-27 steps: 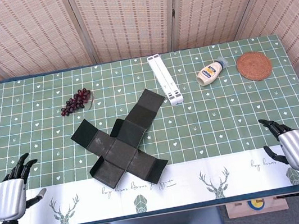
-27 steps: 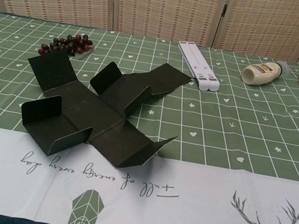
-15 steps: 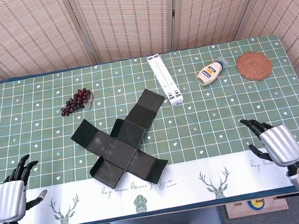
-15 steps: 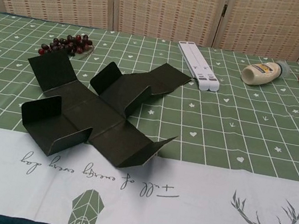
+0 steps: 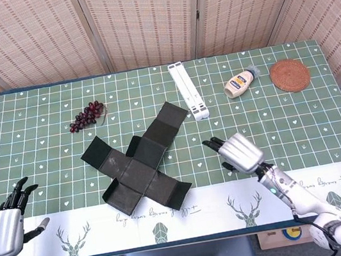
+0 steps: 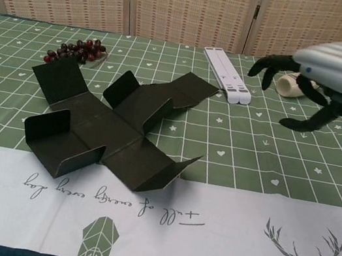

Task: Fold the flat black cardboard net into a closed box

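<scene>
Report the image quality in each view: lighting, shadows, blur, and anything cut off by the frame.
Head view: even, soft light, sharp throughout; the cardboard net casts hardly any shadow; the left hand sits at the frame's corner. Chest view: the right hand looms large and close, its shell clipped by the right edge and hiding part of the bottle; the net's black faces show little surface detail.
</scene>
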Action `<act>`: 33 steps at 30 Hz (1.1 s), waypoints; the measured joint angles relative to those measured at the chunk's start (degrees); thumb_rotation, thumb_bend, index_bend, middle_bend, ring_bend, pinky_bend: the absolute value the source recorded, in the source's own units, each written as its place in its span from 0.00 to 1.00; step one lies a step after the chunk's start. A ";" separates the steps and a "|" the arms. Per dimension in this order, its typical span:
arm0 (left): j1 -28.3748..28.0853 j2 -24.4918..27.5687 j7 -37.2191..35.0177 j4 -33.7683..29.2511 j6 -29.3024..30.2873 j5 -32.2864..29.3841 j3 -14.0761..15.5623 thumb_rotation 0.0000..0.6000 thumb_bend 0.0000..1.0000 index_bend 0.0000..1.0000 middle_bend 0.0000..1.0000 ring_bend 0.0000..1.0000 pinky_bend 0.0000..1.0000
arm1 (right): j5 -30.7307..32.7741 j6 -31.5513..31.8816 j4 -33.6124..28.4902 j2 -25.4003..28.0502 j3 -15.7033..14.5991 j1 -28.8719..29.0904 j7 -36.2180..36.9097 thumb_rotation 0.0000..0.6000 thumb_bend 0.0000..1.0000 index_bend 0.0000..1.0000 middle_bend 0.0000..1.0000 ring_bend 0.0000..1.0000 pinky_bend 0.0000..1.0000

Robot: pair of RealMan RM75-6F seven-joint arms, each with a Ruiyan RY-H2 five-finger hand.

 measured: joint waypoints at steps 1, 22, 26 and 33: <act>0.07 0.10 -0.04 -0.04 0.02 -0.02 -0.03 1.00 0.05 0.22 0.13 0.27 0.44 | 1.36 -1.53 1.21 -1.79 0.64 1.97 -1.15 1.00 0.33 0.18 0.28 0.79 1.00; 1.37 2.24 -2.53 0.06 -0.12 -0.19 -0.45 1.00 0.05 0.22 0.13 0.27 0.44 | 15.90 -13.93 27.86 -26.04 4.86 24.83 -13.40 1.00 0.33 0.19 0.28 0.79 1.00; 1.56 2.32 -3.28 0.56 -0.40 -0.51 -0.47 1.00 0.05 0.22 0.13 0.27 0.44 | 17.20 -14.22 32.79 -29.47 4.53 27.00 -14.25 1.00 0.36 0.29 0.35 0.81 1.00; 1.58 1.98 -4.08 1.45 -0.97 -0.66 -0.62 1.00 0.05 0.22 0.13 0.27 0.44 | 18.08 -13.33 38.24 -33.29 3.57 29.20 -14.96 1.00 0.42 0.47 0.48 0.84 1.00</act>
